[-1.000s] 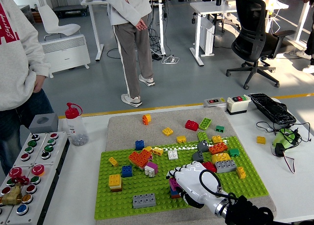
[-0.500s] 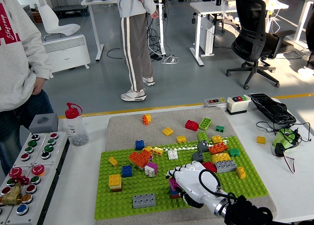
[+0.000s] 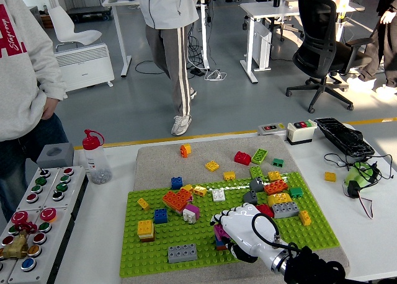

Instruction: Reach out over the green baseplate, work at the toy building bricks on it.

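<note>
**Right hand set down on a magenta brick near the front of the baseplate**

Reaching in from the lower right corner of the head view, the right hand (image 3: pixel 239 231) lies low over the green baseplate (image 3: pixel 205 244), its white fingers (image 3: pixel 224 218) curled down around a small magenta brick (image 3: pixel 219 233). It looks like a grasp, though the palm hides most of the brick, so contact on the far side is a guess. The left arm is not in view.

The brick should be light, rigid plastic with slick faces; if it is pressed onto the studs it will resist a straight pull, so pinching its two long side walls and rocking it off seems the safer hold. A grey brick (image 3: pixel 182 253) sits just to the left, apart from the fingers, and an orange brick (image 3: pixel 176 200) stands further back.

The baseplate rests on a grey mat (image 3: pixel 155 160) over the white table (image 3: pixel 102 234). A button box (image 3: pixel 34 209) and a red-capped bottle (image 3: pixel 95 157) stand at left. A person in a grey sweatshirt (image 3: pixel 22 61) waits at the left edge; another walks across the open floor behind.
</note>
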